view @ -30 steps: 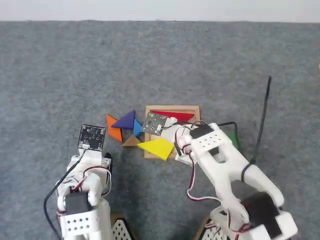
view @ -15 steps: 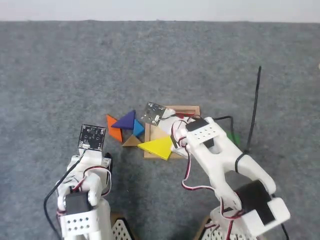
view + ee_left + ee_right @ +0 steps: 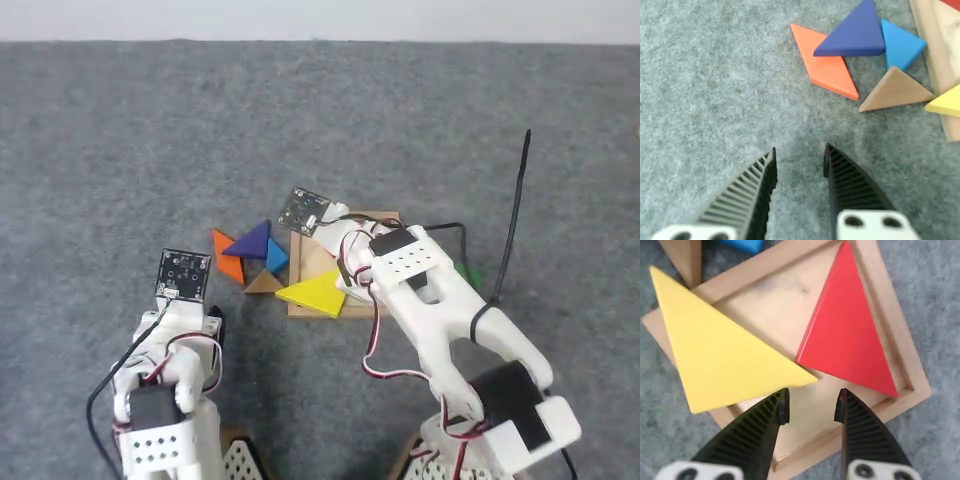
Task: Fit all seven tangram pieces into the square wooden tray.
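Grey carpet [image 3: 120, 130], open room far left. Left claw [image 3: 799, 155] half-spread, empty, over bare carpet. Orange parallelogram [image 3: 228, 256], navy triangle [image 3: 252, 241], light-blue triangle [image 3: 277, 256], wooden triangle [image 3: 263, 283] cluster left of tray [image 3: 316, 262]. Yellow triangle [image 3: 315, 293] overhangs tray rim. Right claw [image 3: 812, 402] narrowly parted, empty, above tray floor beside red triangle [image 3: 847, 340]. Green piece [image 3: 468, 272] mostly hidden behind right arm [image 3: 440, 310].

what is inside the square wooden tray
A red triangle lies flat inside the wooden tray; a yellow triangle straddles its rim. The floor beneath both is hidden.
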Motion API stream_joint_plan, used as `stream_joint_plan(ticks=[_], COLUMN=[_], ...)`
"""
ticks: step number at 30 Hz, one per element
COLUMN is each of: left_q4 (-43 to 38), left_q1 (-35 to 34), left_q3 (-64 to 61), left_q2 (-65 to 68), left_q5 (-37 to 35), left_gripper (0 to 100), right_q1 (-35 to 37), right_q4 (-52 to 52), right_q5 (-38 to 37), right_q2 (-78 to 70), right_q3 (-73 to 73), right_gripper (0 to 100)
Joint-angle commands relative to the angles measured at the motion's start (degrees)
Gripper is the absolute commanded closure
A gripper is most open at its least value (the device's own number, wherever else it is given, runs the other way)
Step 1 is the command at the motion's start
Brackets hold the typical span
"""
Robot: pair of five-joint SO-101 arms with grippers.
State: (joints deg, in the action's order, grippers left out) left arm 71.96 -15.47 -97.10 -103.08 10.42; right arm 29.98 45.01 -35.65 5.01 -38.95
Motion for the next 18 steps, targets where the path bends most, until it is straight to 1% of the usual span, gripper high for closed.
stream_joint_plan(ticks=[1,6,9,12,15,18], left_q4=[0.44,0.44,0.44,0.44,0.44,0.44], left_q1=[-0.09,-0.09,-0.09,-0.09,-0.09,-0.09], left_q3=[0.57,0.57,0.57,0.57,0.57,0.57], left_q2=[-0.88,-0.88,-0.88,-0.88,-0.88,-0.88], left_q5=[-0.35,-0.35,-0.35,-0.35,-0.35,-0.35], left_gripper=[85,85,85,85,85,85], right_q1=[1.63,8.04,11.03,12.7,13.93,16.13], right_q4=[-0.22,-0.57,-0.48,-0.48,-0.66,-0.66], right_q5=[3.43,7.82,9.32,9.23,8.97,6.68], right_q2=[0.84,3.82,4.0,3.91,3.91,4.0], right_q3=[3.08,3.25,3.16,2.46,1.32,-0.97], right_gripper=[83.5,82.8,77.4,74.1,74.1,74.1])
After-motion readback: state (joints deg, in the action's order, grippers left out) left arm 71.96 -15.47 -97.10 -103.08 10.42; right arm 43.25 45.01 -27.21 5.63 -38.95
